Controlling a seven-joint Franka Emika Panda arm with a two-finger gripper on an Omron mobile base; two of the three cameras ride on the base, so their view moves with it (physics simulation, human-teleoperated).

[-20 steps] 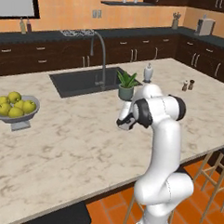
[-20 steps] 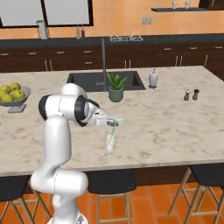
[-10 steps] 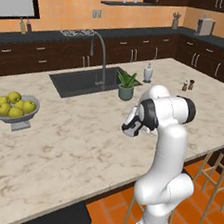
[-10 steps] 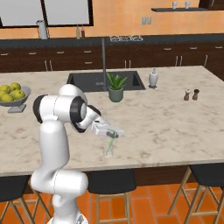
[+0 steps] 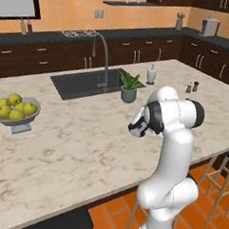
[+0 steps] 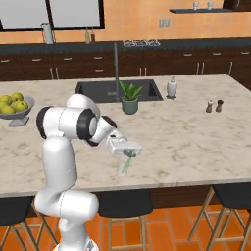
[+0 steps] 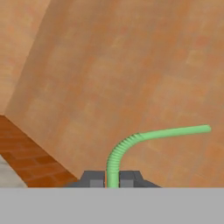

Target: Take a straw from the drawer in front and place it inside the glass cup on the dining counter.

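Note:
In the hand view my gripper (image 7: pixel 112 179) is shut on the pale-green straw (image 7: pixel 131 142), which rises between the fingertips (image 7: pixel 94 178) and bends over to the right. From the right base view the gripper (image 6: pixel 129 151) hangs just over the glass cup (image 6: pixel 121 167), near the front edge of the dining counter (image 6: pixel 186 142). The straw (image 6: pixel 126 161) shows as a green line against the cup; I cannot tell whether it is inside. In the left base view my own arm (image 5: pixel 175 119) hides the cup and the fingers. The drawer is out of view.
A bowl of yellow-green fruit (image 6: pixel 14 105) stands at the counter's left. Behind the cup are the dark sink (image 6: pixel 98 90) with its tall faucet, a potted plant (image 6: pixel 129 97) and a white soap bottle (image 6: pixel 171 88). Two small shakers (image 6: pixel 214 106) sit right. Stools (image 6: pixel 230 196) line the near side.
The hand has come down and toward the counter's front edge, still holding the straw, and now sits closer over the cup. The elbow has swung outward.

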